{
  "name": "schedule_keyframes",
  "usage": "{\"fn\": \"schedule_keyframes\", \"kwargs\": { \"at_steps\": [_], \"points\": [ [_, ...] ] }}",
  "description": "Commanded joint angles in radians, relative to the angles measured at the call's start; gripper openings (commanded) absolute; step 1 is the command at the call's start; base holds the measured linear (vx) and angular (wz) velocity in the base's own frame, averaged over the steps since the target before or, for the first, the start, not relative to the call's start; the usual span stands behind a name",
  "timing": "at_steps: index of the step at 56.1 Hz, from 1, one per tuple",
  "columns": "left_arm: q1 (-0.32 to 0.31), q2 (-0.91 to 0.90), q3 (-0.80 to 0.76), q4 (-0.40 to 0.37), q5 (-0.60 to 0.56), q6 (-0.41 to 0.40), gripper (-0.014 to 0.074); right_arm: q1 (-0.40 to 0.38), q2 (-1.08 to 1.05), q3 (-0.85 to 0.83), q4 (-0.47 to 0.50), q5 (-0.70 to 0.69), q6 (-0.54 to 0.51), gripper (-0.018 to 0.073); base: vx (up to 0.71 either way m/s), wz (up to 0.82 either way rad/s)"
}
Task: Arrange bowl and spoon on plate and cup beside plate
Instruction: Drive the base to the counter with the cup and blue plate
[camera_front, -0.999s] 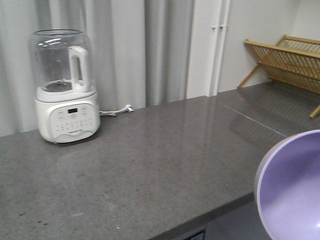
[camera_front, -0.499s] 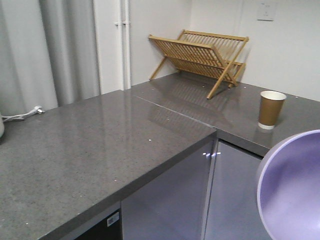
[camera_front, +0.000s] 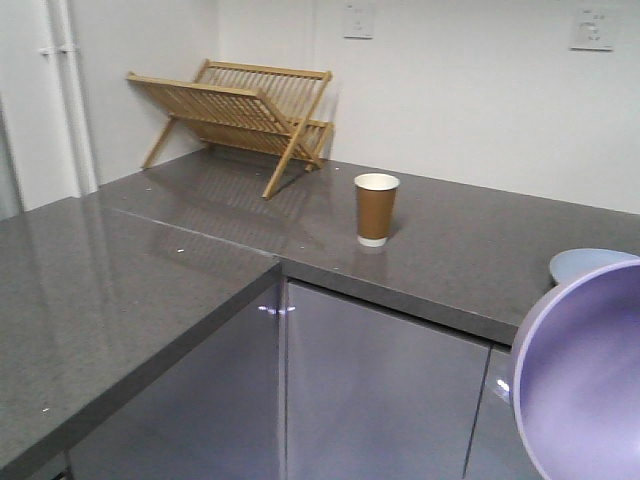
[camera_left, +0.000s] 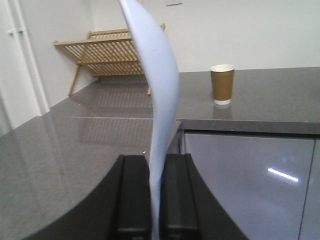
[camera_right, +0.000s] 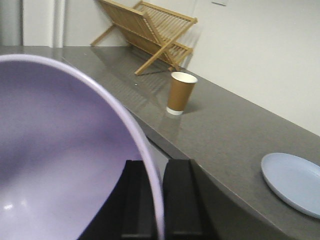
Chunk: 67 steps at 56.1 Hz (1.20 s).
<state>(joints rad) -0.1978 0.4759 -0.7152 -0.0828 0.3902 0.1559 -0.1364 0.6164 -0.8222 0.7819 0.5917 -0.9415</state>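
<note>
- Left end effector (camera_left: 155, 172) is clamping the short pale-blue plastic spoon (camera_left: 157, 90) edge-on, off the grey stone bench (camera_front: 150, 280). It looks light, stiff and probably slick.
- Brown paper cup with white rim (camera_front: 376, 210) is standing upright mid-bench, thin-walled. I'd be gripping it gently at mid-height.
- Round periwinkle-blue plate (camera_right: 295, 182) is lying flat at the right, well apart from the cup.
- Right end effector (camera_right: 152, 180) is pinching the rim of the small lavender plastic bowl (camera_right: 65, 150), off the bench. It looks light and rigid.

The left gripper (camera_left: 154, 159) shows two flat, matte black fingers (camera_left: 133, 195) with squared tips, set on a broad black base with curved shoulders; the right gripper (camera_right: 159, 164) shows the same blocky black pair.
</note>
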Motion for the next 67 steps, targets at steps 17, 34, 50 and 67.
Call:
{"fn": "schedule_keyframes", "kwargs": {
  "at_steps": [17, 34, 50, 67],
  "points": [
    [-0.007, 0.006, -0.028, -0.005, -0.085, 0.001, -0.0006, 0.001, 0.002, -0.028, 0.032, -0.074, -0.003, -0.0009, 0.20, -0.54],
    [-0.007, 0.006, -0.028, -0.005, -0.085, 0.001, -0.0006, 0.001, 0.002, -0.028, 0.032, -0.074, -0.003, -0.0009, 0.30, -0.32],
    [-0.007, 0.006, -0.028, -0.005, -0.085, 0.001, -0.0006, 0.001, 0.002, -0.028, 0.032, -0.074, -0.003, -0.0009, 0.37, -0.13],
    [-0.007, 0.006, -0.028, -0.005, -0.085, 0.001, -0.0006, 0.001, 0.002, -0.028, 0.032, -0.074, -0.003, -0.0009, 0.37, -0.16]
  ]
}}
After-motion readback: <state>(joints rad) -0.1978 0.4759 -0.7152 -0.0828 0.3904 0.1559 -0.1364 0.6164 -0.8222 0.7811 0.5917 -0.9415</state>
